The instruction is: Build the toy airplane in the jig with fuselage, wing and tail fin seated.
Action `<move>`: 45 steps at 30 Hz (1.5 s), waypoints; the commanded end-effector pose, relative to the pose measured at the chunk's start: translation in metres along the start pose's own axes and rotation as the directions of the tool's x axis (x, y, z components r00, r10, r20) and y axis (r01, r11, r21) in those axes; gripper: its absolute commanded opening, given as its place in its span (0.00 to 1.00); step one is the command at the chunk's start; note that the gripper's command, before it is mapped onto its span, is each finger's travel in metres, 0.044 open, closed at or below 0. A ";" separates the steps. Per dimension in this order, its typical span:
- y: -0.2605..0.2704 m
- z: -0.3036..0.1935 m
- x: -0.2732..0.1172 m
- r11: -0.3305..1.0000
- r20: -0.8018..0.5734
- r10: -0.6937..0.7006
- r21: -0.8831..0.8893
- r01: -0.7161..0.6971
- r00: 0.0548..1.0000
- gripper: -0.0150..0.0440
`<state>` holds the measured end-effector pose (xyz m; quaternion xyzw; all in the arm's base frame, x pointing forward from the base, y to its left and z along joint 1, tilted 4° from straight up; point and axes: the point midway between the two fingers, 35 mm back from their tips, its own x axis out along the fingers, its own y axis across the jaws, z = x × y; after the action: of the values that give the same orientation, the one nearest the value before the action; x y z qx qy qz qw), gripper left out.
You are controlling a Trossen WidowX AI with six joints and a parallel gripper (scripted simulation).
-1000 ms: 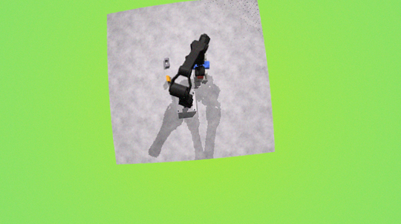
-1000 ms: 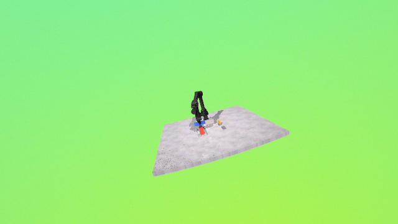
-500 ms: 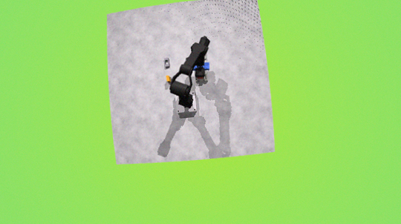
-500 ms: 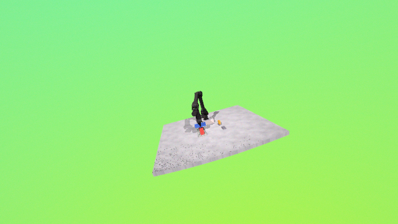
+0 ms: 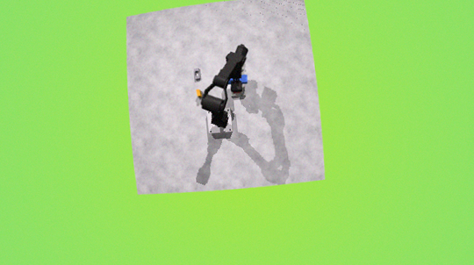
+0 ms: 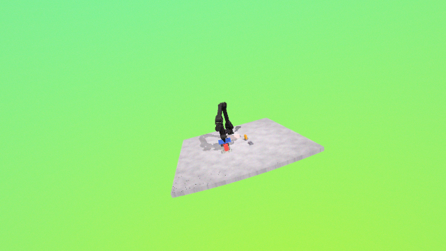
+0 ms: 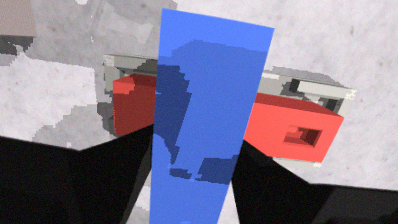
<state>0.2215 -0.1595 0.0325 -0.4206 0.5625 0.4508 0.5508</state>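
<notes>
Pincer (image 7: 196, 134): pinches the blue wing (image 5: 244, 79) (image 6: 228, 140) (image 7: 210, 100), likely to seat its tab.
Red fuselage (image 6: 226, 147) (image 7: 295, 127): below pincer, in cradle (image 7: 327, 90), probably for support.

The kind of place is unclear: a mottled grey slab (image 5: 158, 48) (image 6: 279, 139) lies amid plain green, without walls or furniture.

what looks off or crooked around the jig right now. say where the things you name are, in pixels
Nothing looks damaged. In the wrist view, the blue wing (image 5: 244, 79) (image 6: 221, 142) (image 7: 210, 110), held by the gripper (image 7: 196, 134), crosses the red fuselage (image 6: 226, 147) (image 7: 295, 125) slightly askew, though the camera angle may explain that.
</notes>
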 end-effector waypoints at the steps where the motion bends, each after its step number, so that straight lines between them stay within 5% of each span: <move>1: 0.000 0.000 0.000 1.000 0.000 0.000 0.000 0.000 1.000 0.48; 5: 0.000 0.000 0.000 1.000 0.000 0.000 0.000 0.000 1.000 0.31; 21: 0.000 0.000 0.000 1.000 0.000 0.000 0.000 0.000 1.000 1.00; 28: 0.000 0.000 -0.002 1.000 0.000 -0.001 0.000 0.001 1.000 1.00; 35: -0.001 0.000 -0.083 1.000 -0.004 0.000 -0.003 0.000 1.000 1.00; 40: -0.004 0.000 -0.086 1.000 -0.004 0.000 -0.003 0.000 1.000 1.00; 45: -0.004 0.000 -0.085 0.940 -0.004 0.000 0.340 0.002 1.000 1.00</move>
<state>0.2282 -0.1621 0.1159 -0.3728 0.5983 0.4016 0.5846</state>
